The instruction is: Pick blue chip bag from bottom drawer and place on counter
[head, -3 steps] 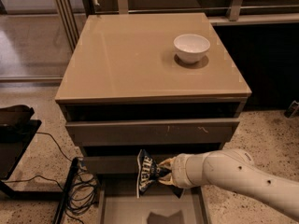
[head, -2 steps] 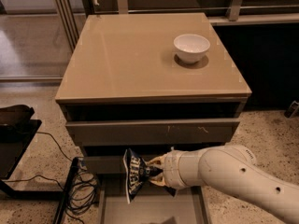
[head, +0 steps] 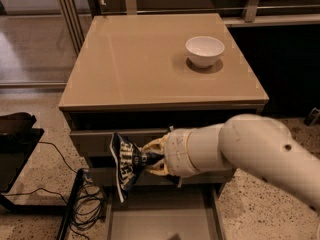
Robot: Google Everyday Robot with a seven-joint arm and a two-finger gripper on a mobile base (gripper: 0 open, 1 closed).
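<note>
Jaws clamped on crinkled dark navy chip bag (head: 127,164), bag jutting left, over open grey bottom drawer (head: 160,219). Above jaws, glossy tan surface (head: 135,59): clear front edge, avoid white ceramic bowl (head: 205,50).

Gripper (head: 150,158) is in front of the drawer fronts, just above the bottom drawer (head: 160,219). Its fingers (head: 156,145) pinch the blue chip bag (head: 126,165), so the bag's middle is buried btwn them. Bag lettering is too blurred to read. Arm (head: 250,149) runs out of shot at R and btm edges and covers most of the R half of the upper drawers (head: 92,143). Bottom drawer is cut off by btm edge, near end not seen. Dark gap under the counter (head: 150,59) lip: nothing can be made out inside. Black stand (head: 15,144) is cut by L edge. Small dark item (head: 313,116) at R edge is too cut off to ID.
</note>
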